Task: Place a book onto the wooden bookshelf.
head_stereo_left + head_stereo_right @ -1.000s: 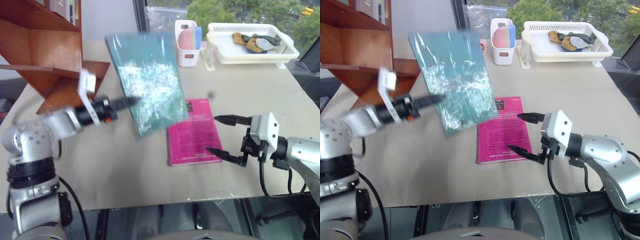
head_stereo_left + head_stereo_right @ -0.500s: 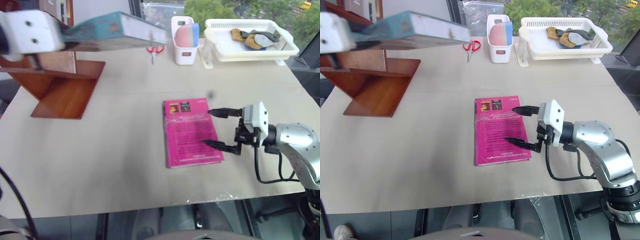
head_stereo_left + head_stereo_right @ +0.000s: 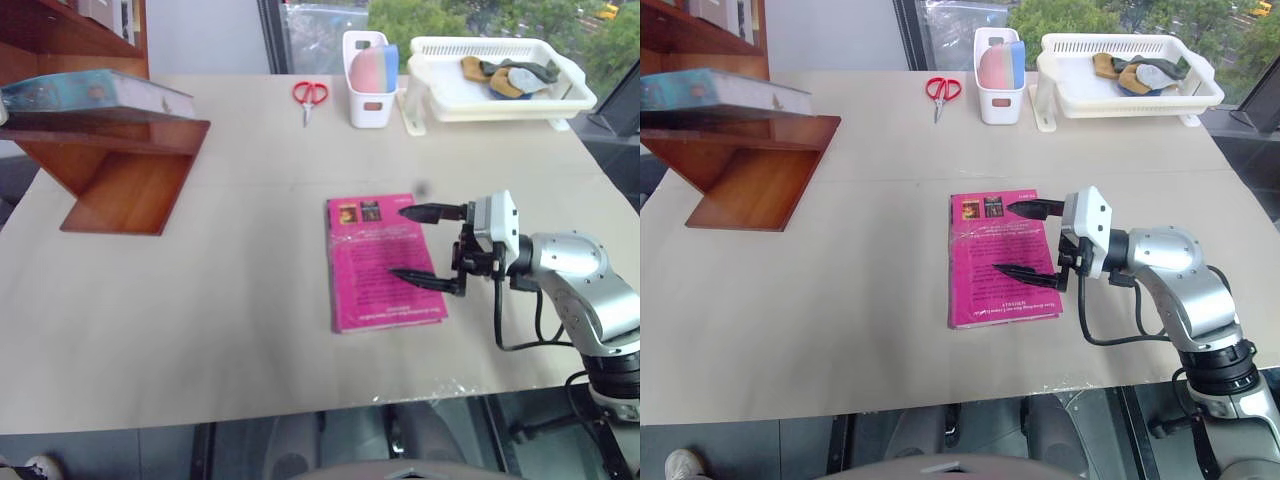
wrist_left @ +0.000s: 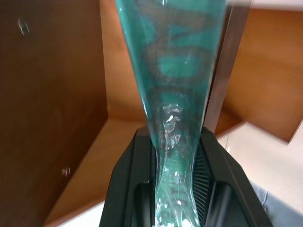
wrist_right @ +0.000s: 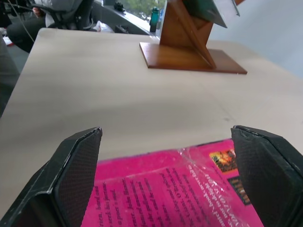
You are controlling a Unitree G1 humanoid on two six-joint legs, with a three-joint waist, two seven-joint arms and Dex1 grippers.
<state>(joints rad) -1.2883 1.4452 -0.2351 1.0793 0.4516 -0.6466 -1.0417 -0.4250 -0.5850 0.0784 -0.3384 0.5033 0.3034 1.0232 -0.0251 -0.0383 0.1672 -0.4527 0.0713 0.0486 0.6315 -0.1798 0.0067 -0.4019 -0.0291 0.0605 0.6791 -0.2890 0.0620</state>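
The teal-green book (image 3: 92, 94) is held level at the wooden bookshelf (image 3: 130, 172) at the table's far left. In the left wrist view my left gripper (image 4: 175, 142) is shut on the book's (image 4: 170, 56) near edge, with brown shelf panels (image 4: 52, 109) close around it. My right gripper (image 3: 398, 242) is open and points left, level, over the right part of the magenta-pink book (image 3: 375, 275). Nothing is between its fingers (image 5: 78, 165). The right wrist view shows the bookshelf (image 5: 189, 47) far across the table.
Red scissors (image 3: 309, 93), a white holder with sponges (image 3: 370, 78) and a white basket (image 3: 500, 80) with cloths stand along the table's far edge. The magenta book lies flat mid-table. Smaller books stand on the shelf's upper board (image 3: 110, 12).
My left arm swung the teal book from mid-table up and left to the bookshelf, turning it flat. My right gripper, still open, moved slightly left over the magenta book.
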